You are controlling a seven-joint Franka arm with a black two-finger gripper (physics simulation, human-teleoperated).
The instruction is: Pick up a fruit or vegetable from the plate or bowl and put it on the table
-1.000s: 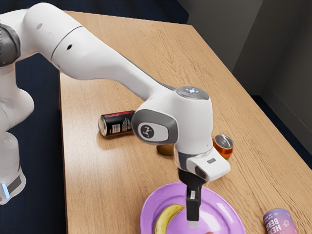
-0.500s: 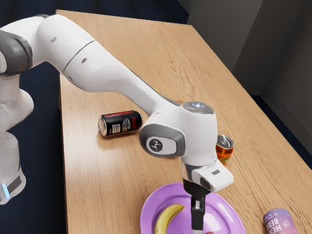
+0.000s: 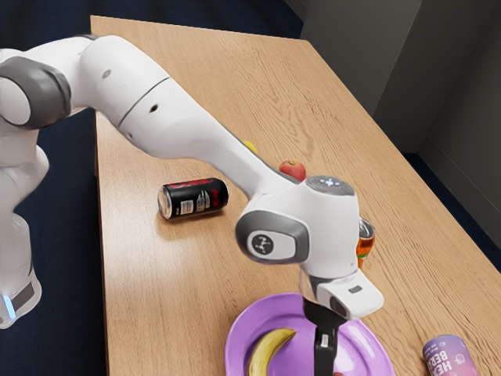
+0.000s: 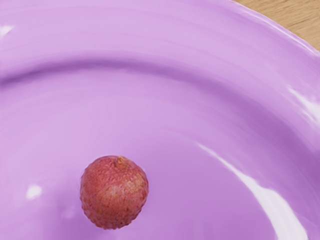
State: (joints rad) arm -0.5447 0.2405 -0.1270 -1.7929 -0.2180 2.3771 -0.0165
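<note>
Hanging the gripper low over the plate, inside its rim; seeing the lychee resting on the plate's floor, apart from the raised edge, seemingly just beside or under the gripper; being unable to tell the spread of the fingers, wide or narrow, from this side-on angle.

Probably aiming for the lychee rather than the banana, lying toward the plate's edge at the exterior view's left; counting the approach as nearly done, by the look of it; leaving the grasp, the lift, the carry over the rim and the setting down on the table all to do; seeing an apple and something yellow lying between the plate and the table's far edge, but not counting either as proof of a finished move.

Probably needing a little centring and lowering before squeezing; risking a roll across the slick plate by touching off-centre; perhaps choosing wood between the plate's rim and the table's edge at the exterior view's left for the landing, keeping off the black can, the orange can and the purple can.
</note>
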